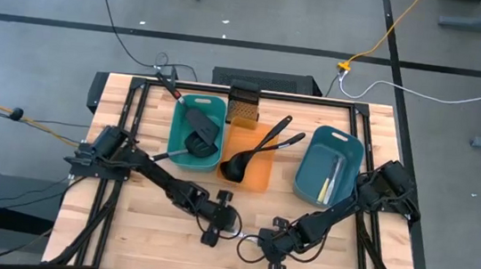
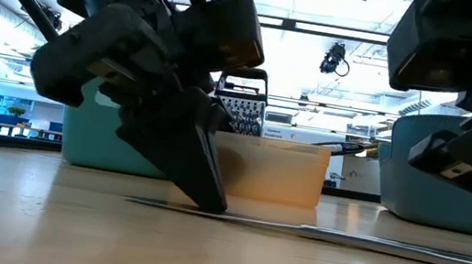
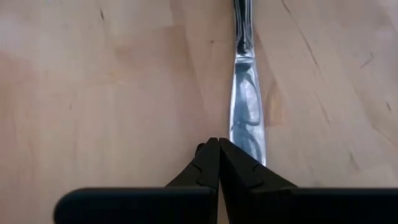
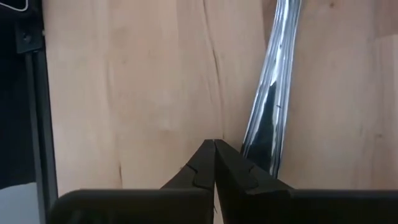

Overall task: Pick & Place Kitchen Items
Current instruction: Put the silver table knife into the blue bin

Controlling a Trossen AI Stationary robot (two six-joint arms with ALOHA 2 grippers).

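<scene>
A silvery table knife (image 2: 342, 237) lies flat on the wooden table near its front edge, between my two grippers. My left gripper (image 3: 217, 142) is shut, slants down, and has its tips right beside the knife's blade (image 3: 247, 106). My right gripper (image 4: 213, 143) is shut too, pointing down beside the knife's handle (image 4: 273, 93). In the high view the left gripper (image 1: 233, 225) and the right gripper (image 1: 263, 241) stand close together. Black spatulas and ladles lie in the teal tray (image 1: 179, 137) and the orange tray (image 1: 258, 179). My left gripper's shut fingers (image 3: 239, 168) come down from above at a slant, right against the end of the blade (image 3: 255, 152), which runs under one finger; whether they touch it I cannot tell. My right gripper's shut fingers (image 4: 236, 171) stand beside the handle's end (image 4: 264, 155); touch cannot be told either.
The teal, orange and blue (image 1: 308, 173) trays stand in a row across the table's far half, with a small dark mesh box (image 1: 244, 101) behind them. Pale cutlery (image 1: 331, 180) lies in the blue tray. Bare wood lies to the left and right of the grippers.
</scene>
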